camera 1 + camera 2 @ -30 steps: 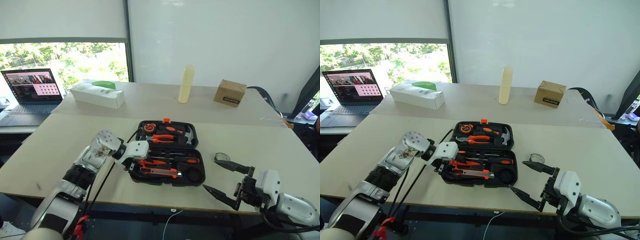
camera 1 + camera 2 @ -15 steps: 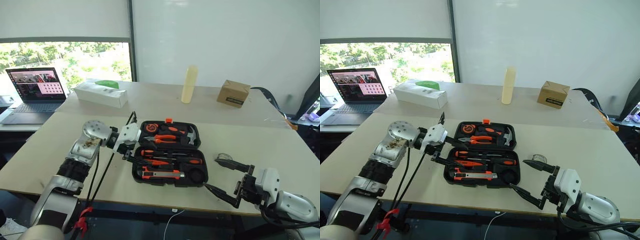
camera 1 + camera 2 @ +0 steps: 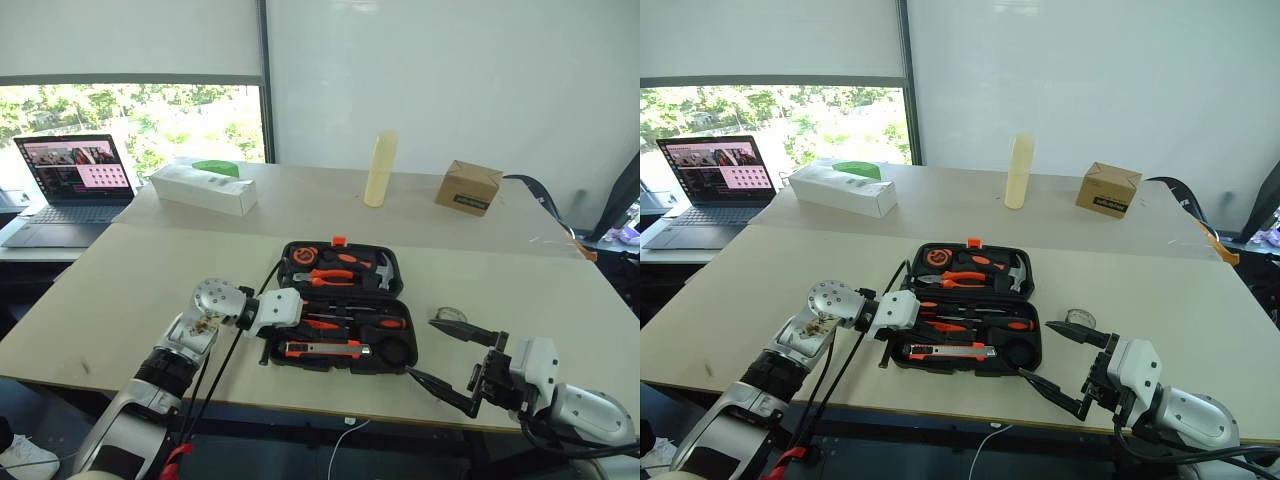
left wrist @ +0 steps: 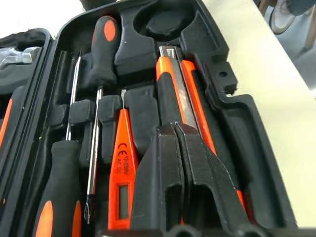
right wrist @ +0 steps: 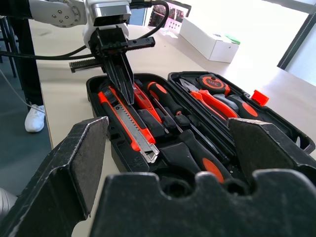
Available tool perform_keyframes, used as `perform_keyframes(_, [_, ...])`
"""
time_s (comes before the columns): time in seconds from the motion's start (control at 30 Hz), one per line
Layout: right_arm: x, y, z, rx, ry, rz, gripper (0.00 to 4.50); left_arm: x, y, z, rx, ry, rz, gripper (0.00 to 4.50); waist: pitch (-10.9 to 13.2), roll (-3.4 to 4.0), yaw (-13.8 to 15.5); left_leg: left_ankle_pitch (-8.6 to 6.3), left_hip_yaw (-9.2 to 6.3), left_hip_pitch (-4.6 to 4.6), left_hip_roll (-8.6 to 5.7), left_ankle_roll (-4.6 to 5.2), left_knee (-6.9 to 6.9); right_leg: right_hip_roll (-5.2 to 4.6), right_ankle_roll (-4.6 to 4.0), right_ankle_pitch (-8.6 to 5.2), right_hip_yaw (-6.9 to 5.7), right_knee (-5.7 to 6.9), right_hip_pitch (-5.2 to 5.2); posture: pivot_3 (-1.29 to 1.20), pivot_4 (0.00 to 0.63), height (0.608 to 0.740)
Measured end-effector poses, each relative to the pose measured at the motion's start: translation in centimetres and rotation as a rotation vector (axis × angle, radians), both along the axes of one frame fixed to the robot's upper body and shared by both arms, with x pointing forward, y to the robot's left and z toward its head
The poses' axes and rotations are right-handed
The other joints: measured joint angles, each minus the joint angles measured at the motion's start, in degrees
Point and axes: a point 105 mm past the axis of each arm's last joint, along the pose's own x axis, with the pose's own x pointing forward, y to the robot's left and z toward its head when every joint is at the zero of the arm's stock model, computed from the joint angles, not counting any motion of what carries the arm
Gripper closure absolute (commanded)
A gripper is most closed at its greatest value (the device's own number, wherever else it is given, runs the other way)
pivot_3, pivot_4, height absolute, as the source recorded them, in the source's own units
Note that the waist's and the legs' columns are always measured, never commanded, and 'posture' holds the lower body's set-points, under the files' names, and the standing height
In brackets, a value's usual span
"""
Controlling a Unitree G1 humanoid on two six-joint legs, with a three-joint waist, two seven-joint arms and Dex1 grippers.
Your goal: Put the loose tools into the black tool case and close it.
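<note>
Beneath the left gripper point(image 4: 183, 148), fingers pressed together, lies the knife point(image 4: 174, 84) in the case point(image 3: 395, 358); pushing could unseat it. Right gripper point(image 3: 438, 352) fingers are spread.

This looks like an office or lab room, shown by pale beige rectangular work tables point(image 3: 120, 290), an open dark laptop point(image 3: 68, 185) with a lit screen, a blank white wall point(image 3: 450, 80), and a roller-blinded window point(image 3: 130, 125) facing green trees.
</note>
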Motion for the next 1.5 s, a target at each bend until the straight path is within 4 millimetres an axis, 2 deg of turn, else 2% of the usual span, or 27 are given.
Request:
perform_keyframes(0.3, [-0.1,-0.1,-0.2,0.001,0.008,-0.006,0.0,-0.1,-0.1,-0.6,0.03,-0.006,0.0,4.42,-0.1,0.11,0.0,0.0,-0.01,0.1,-0.02,0.01,0.0,-0.02,0.01,0.01,0.01,0.01,0.11,0.0,0.15,0.74])
perform_keyframes(0.43, [-0.2,-0.2,-0.4,0.004,0.018,-0.017,0.0,0.4,-0.4,-1.3,0.094,-0.006,0.06,4.42,-0.2,0.22,0.0,-0.01,-0.02,0.18,-0.05,0.01,0.0,-0.04,0.02,0.01,0.03,0.0,0.2,0.0,0.15,0.74])
perform_keyframes(0.6, [-0.3,-0.5,-0.6,0.004,0.026,-0.038,0.0,0.3,-0.5,-1.7,0.099,0.003,0.093,4.42,-0.4,0.4,0.1,-0.03,-0.07,0.72,-0.04,0.04,-0.02,-0.05,0.02,-0.04,0.02,-0.07,0.75,0.0,0.15,0.74])
perform_keyframes(0.67, [-0.5,-1.0,-0.8,0.001,0.037,-0.064,0.0,0.3,-0.7,-1.6,0.056,0.014,0.101,4.42,-0.4,0.41,0.2,-0.05,-0.09,0.81,-0.05,0.07,-0.03,-0.1,-0.11,-0.15,0.0,-0.11,0.86,0.0,0.15,0.74])
perform_keyframes(0.73, [-1.1,-2.6,-1.2,-0.006,0.06,-0.134,0.0,0.1,-0.4,-1.4,-0.025,0.057,0.12,4.42,-0.4,0.4,0.3,-0.09,-0.09,0.66,-0.04,0.13,-0.04,-0.14,0.0,-0.13,-0.01,-0.11,0.74,0.0,0.15,0.74])
perform_keyframes(0.8, [-1.9,-4.4,-1.4,-0.016,0.086,-0.204,0.0,-0.3,0.1,-1.0,-0.107,0.125,0.125,3.91,-0.4,0.4,0.2,-0.11,-0.09,0.2,-0.05,0.17,-0.04,-0.15,0.09,-0.1,0.01,-0.05,0.28,0.0,0.15,0.74])
perform_keyframes(0.87, [-2.8,-5.9,-1.9,-0.042,0.117,-0.257,0.0,-0.1,1.3,0.2,-0.19,0.142,0.149,3.39,-0.4,0.37,0.1,-0.07,-0.09,-0.14,-0.07,0.12,-0.02,-0.12,0.09,-0.08,0.01,0.0,-0.11,0.0,0.15,0.74])
perform_keyframes(1.0, [-4.7,-9.3,-2.9,-0.097,0.158,-0.377,0.0,0.0,6.6,3.1,-0.258,0.113,0.219,1.87,-0.3,0.4,-0.7,-0.07,-0.05,0.09,-0.02,0.12,-0.16,-0.03,0.01,-0.14,0.08,-0.03,0.0,0.0,0.15,0.74])
perform_keyframes(1.07, [-5.2,-10.5,-3.5,-0.115,0.177,-0.425,0.0,-0.9,9.7,2.9,-0.253,0.149,0.262,1.19,-0.3,0.43,-1.0,-0.08,0.0,0.2,-0.01,0.12,-0.27,-0.06,0.0,-0.17,0.12,-0.06,0.03,0.0,0.15,0.74])
perform_keyframes(1.1, [-5.2,-10.8,-3.5,-0.118,0.177,-0.437,0.0,-1.1,10.4,2.6,-0.258,0.168,0.277,0.71,-0.3,0.46,-1.1,-0.07,0.01,0.19,-0.02,0.11,-0.26,-0.1,0.0,-0.17,0.13,-0.05,0.03,0.0,0.15,0.74])
perform_keyframes(1.13, [-5.0,-10.8,-3.4,-0.121,0.17,-0.443,0.0,-1.4,10.9,2.4,-0.266,0.184,0.287,0.45,-0.3,0.46,-1.1,-0.07,0.01,0.19,0.0,0.1,-0.24,-0.13,0.0,-0.17,0.13,-0.04,0.02,0.0,0.15,0.74])
perform_keyframes(1.17, [-3.9,-11.0,-2.9,-0.143,0.172,-0.465,0.0,-1.8,11.7,1.7,-0.277,0.207,0.311,0.06,-0.3,0.47,-1.3,-0.06,0.04,0.19,0.1,0.08,-0.15,-0.15,-0.03,-0.16,0.18,-0.02,0.02,0.0,0.15,0.74])
perform_keyframes(1.2, [-3.5,-11.1,-2.7,-0.157,0.171,-0.471,0.0,-1.8,11.8,1.6,-0.278,0.213,0.315,0.06,-0.3,0.48,-1.2,-0.05,0.08,0.17,0.1,0.08,-0.09,-0.16,-0.08,-0.16,0.21,0.0,0.0,0.0,0.15,0.74])
perform_keyframes(1.23, [-2.3,-11.0,-2.0,-0.196,0.183,-0.471,0.0,-2.0,12.1,1.5,-0.291,0.215,0.329,0.06,-0.2,0.45,-1.4,0.01,0.07,0.15,0.09,0.11,-0.07,-0.17,-0.16,-0.15,0.23,-0.02,0.0,0.0,0.15,0.74])
perform_keyframes(1.37, [1.7,-9.0,0.9,-0.322,0.196,-0.398,0.0,-2.0,12.2,2.2,-0.349,0.201,0.334,0.06,-0.2,0.39,-1.3,0.09,0.13,0.15,0.2,0.13,-0.03,-0.07,-0.31,-0.03,0.26,-0.02,0.0,0.0,0.15,0.74])
perform_keyframes(1.5, [5.5,-7.0,2.6,-0.444,0.299,-0.354,0.0,-1.5,11.0,3.0,-0.429,0.167,0.326,0.06,-0.2,0.42,-1.3,0.09,0.11,0.0,0.19,0.14,-0.06,0.01,-0.09,0.14,0.2,-0.07,-0.14,0.0,0.15,0.74])
